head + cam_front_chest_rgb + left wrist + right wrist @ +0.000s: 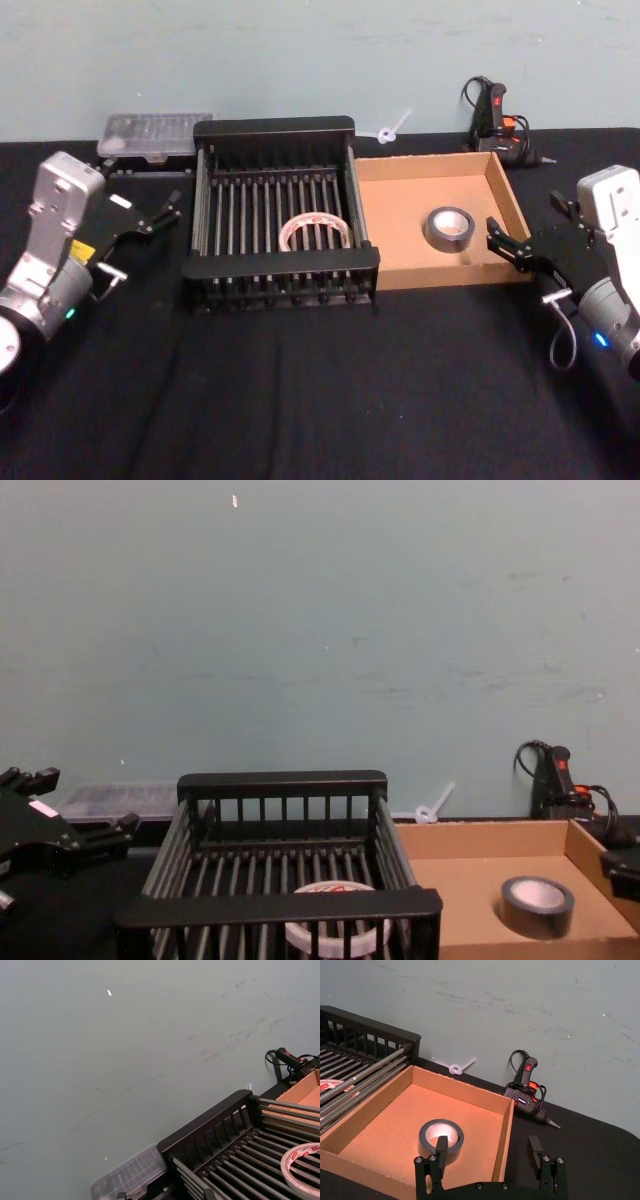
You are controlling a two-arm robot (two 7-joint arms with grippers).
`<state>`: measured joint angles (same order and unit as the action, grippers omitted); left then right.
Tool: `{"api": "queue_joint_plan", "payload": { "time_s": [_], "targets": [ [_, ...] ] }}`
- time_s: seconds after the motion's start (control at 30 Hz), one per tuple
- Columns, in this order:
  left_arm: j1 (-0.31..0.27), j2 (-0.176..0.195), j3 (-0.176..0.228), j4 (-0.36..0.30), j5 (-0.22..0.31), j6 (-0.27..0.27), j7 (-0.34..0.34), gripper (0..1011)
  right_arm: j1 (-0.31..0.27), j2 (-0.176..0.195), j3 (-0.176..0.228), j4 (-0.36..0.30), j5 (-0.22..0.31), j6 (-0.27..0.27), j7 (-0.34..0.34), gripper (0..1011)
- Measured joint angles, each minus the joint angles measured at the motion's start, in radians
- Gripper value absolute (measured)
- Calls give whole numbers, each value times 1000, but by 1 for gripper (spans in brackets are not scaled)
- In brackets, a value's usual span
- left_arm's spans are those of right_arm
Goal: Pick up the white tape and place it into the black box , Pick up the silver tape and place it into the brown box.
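Head view, from left to right. The left gripper (170, 207) is raised above the black table (300, 400) to the left of the black box (282, 127), its fingers spread and holding nothing. Behind it, at the table's far edge, lies a clear plastic case (155, 135).

The black box stands near the middle of the table. The white tape (316, 232) lies flat on the slatted bottom, toward the front right part of the box; the left wrist view shows its reddish-printed core (305, 1150) resting on the bars.

The brown box (505, 200) stands just beside the black box, their walls side by side. The silver tape (448, 229) lies flat on its floor, toward the right front, apart from the walls.

The right gripper (507, 243) hovers at the right wall of the brown box, near the silver tape, fingers spread and empty; in the right wrist view its two fingertips (441, 1145) stand well apart.

Behind the brown box lie a small white plastic piece (392, 127) and a black glue gun (495, 120) by the wall.
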<state>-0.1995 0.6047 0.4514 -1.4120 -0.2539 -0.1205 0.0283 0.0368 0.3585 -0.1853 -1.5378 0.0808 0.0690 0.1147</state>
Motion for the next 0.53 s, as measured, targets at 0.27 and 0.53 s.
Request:
{"api": "queue_joint_plan", "payload": {
  "time_s": [0.27,0.53],
  "targets": [
    [0,0,0,0,0,0,0,1001,0,0,0,0,0,0,0,1002],
    [0,0,0,0,0,0,0,1002,0,0,0,0,0,0,0,1002]
  ]
}}
